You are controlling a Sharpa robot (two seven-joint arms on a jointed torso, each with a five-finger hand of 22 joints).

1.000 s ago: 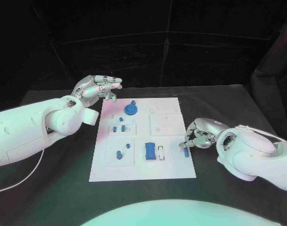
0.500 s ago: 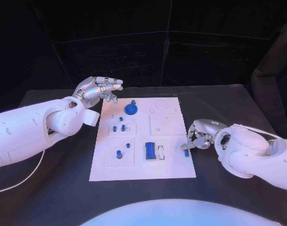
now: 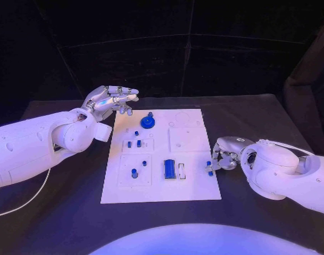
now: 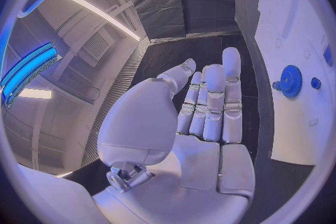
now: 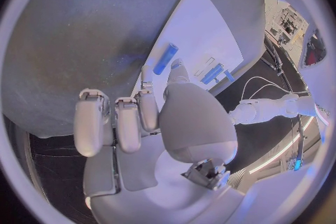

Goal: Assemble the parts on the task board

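Note:
The white task board (image 3: 192,188) lies mid-table. A blue gear (image 3: 147,124) stands near its far end, also seen in the left wrist view as the gear (image 4: 290,80). A blue block (image 3: 168,169) and small blue pegs (image 3: 134,173) stand in the near half. My right hand (image 3: 224,155) sits at the board's right edge, fingers curled in, with a small blue peg (image 3: 209,167) lying on the board just by its fingertips; in the right wrist view the peg (image 5: 166,59) lies flat beyond the thumb. My left hand (image 3: 113,99) hovers open at the board's far left corner.
Black table (image 3: 62,207) surrounds the board, with a dark curtain behind. A white cable (image 3: 24,204) runs under my left arm. A small white piece (image 3: 182,170) sits beside the blue block. Both forearms flank the board.
My right hand has moved slightly by the small blue peg, which is at the board's right edge. The left hand has stayed put.

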